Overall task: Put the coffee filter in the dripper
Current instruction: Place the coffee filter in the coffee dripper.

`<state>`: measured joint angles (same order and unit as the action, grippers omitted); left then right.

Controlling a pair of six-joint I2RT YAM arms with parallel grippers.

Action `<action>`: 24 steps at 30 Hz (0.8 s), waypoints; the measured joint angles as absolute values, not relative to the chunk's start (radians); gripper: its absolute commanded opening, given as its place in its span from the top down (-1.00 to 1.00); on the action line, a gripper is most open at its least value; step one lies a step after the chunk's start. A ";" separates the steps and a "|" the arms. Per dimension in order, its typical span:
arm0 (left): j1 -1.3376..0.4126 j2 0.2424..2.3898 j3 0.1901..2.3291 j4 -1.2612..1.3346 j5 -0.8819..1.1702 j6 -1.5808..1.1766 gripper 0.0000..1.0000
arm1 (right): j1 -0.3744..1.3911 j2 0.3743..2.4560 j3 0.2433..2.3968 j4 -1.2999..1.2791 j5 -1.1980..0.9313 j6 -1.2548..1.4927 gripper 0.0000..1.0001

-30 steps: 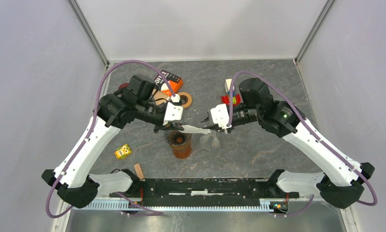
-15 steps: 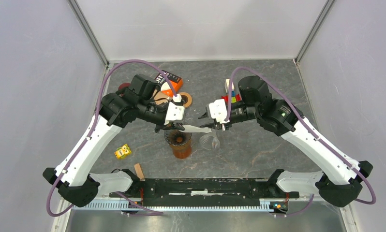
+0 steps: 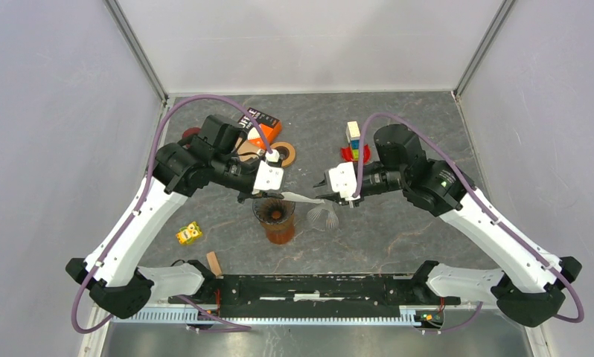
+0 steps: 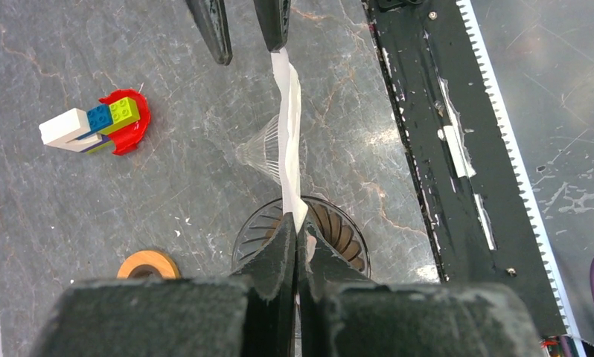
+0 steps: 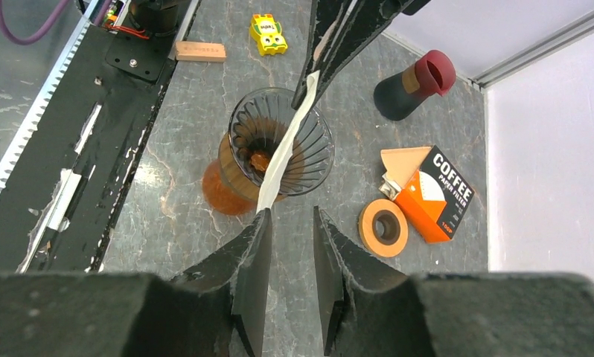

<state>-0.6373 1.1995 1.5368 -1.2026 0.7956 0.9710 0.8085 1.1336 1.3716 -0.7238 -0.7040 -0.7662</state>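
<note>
Since the coffee filter (image 4: 288,126) is thin, limp paper — light, easily torn — a pinch at its edge suits it. The left tool (image 4: 295,232) is clenched on one end just above the dripper (image 4: 344,230); the right tool (image 5: 290,223) stands parted, the far end touching one of its jaws.

white coffee filter (image 3: 298,197) folded flat, edge-on, suspended just above upright dark ribbed dripper (image 3: 278,216).
</note>
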 measured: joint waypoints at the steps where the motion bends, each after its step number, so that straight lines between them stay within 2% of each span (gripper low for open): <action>1: -0.637 1.200 1.537 -1.203 0.793 0.974 0.95 | 0.808 1.130 1.370 -0.727 -0.705 -0.769 0.35; 24: -0.637 1.200 1.537 -1.232 0.788 1.069 0.95 | 0.789 1.118 1.335 -0.748 -0.768 -0.809 0.40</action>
